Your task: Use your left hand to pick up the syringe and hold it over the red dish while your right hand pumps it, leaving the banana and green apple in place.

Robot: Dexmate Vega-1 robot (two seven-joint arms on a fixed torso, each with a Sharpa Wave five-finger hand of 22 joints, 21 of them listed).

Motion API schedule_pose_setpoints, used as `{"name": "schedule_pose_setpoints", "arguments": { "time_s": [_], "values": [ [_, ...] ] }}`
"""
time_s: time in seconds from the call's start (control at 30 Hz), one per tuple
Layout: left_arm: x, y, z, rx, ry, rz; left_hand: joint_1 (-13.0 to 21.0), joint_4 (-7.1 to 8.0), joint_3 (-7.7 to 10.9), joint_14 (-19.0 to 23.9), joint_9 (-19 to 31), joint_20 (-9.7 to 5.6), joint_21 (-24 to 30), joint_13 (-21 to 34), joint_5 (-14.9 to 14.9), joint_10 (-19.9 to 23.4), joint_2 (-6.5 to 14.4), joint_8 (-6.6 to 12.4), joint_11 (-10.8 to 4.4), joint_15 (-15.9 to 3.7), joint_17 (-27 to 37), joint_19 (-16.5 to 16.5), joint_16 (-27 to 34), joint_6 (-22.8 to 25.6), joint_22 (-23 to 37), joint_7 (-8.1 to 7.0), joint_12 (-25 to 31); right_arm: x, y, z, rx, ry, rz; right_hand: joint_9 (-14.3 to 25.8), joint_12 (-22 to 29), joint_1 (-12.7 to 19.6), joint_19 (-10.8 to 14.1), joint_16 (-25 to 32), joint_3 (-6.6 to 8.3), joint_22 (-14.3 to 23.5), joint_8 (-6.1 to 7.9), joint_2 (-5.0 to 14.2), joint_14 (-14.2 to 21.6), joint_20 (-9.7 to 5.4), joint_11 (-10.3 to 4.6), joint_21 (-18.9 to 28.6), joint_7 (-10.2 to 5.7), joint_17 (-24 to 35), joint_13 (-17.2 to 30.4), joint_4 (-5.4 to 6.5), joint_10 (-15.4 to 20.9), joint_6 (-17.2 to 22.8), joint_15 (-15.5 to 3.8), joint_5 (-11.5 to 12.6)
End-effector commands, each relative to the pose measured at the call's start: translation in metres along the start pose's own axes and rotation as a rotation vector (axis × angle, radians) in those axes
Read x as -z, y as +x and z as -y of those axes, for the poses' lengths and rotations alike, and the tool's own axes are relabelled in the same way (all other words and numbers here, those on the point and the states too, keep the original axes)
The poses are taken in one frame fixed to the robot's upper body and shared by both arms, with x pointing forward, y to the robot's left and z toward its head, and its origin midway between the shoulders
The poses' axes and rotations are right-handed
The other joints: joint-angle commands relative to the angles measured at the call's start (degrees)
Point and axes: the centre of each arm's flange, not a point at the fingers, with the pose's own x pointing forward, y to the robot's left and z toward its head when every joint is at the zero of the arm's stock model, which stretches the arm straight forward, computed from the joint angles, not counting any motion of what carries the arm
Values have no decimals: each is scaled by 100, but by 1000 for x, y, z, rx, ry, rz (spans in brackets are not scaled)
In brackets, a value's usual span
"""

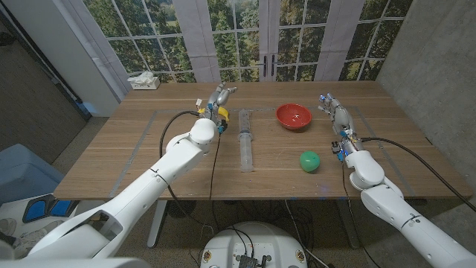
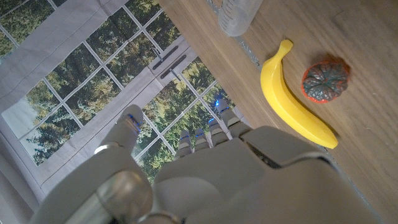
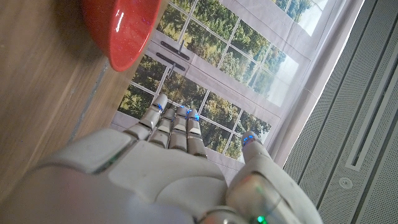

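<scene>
The left hand (image 1: 220,99) stands at the far part of the wooden counter (image 1: 119,160), just to the left of the syringe (image 1: 245,139) and not touching it; its fingers (image 2: 205,134) are stretched out and apart, and nothing is in them. In the left wrist view the palm side of this hand fills the lower part, and to the right of the fingers lie the banana (image 2: 292,96) and a small dark round thing with a red-orange rim (image 2: 326,79), the two just beside each other on the counter; I cannot tell what this small thing is. The right hand (image 1: 335,112) stands well to the right of the syringe, on the right side of the red dish (image 1: 294,116), also with the fingers (image 3: 177,124) straight and a little apart, holding nothing. The syringe is a clear one and lies flat in the middle of the counter, its length running from the near edge toward the windows, between the two hands. The red dish is to the right of the syringe's far end, apart from it. The green apple (image 1: 309,161) is to the right of the syringe's near end, nearer to the robot than the dish. A white box (image 1: 144,81) is far to the left of the syringe, at the back corner of the counter.
</scene>
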Motion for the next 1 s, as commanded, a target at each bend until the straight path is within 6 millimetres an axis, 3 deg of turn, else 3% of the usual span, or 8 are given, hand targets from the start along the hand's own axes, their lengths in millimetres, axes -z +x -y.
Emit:
{"name": "schedule_pose_setpoints", "arguments": {
  "time_s": [0.03, 1.0],
  "values": [
    [-22, 3, 13, -27, 178, -13, 93, -30, 42, 31, 17, 17, -22, 14, -38, 50, 12, 13, -2, 34, 20, 29, 27, 29, 14, 27, 37, 1, 0, 8, 9, 3, 3, 32, 48, 77, 76, 63, 7, 27, 26, 33, 64, -80, 12, -25, 8, -9, 2, -55, 69, 62, 10, -16],
    [-45, -3, 37, 25, 521, -143, 372, -42, 16, -170, 25, 49, -301, 18, -40, -62, -77, -9, -5, 116, 26, -161, -67, 131, 18, 30, -11, -2, -12, 20, -17, 9, 26, 35, 66, 154, 176, 77, 33, 31, 29, 84, 149, -41, 15, -159, 18, -52, -31, -159, 166, 154, 25, -33]
  ]
}}
